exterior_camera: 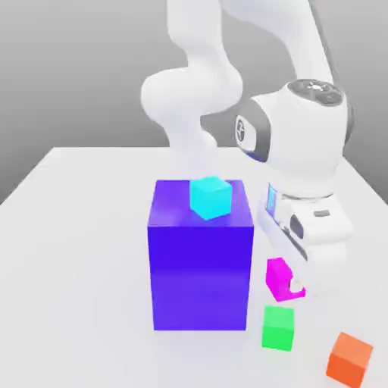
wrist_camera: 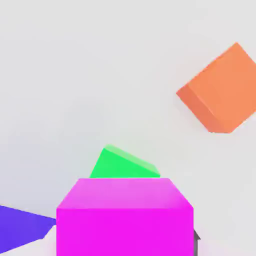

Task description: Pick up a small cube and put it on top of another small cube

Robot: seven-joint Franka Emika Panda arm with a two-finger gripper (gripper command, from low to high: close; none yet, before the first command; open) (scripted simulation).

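Tool (exterior_camera: pixel 292 286) grips magenta cube (exterior_camera: pixel 277 277), fingers mostly hidden; green cube (exterior_camera: pixel 278 327) partly covered.

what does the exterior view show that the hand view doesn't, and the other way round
Exterior view alone: the white arm, the gripper shut on the magenta cube and holding it above the table, and the cyan cube resting on top of the big blue-violet block.

Hand view alone: a close look past the magenta cube at the green cube just beyond it.

Both: the magenta cube, the green cube, the orange cube, part of the blue-violet block and the pale table.
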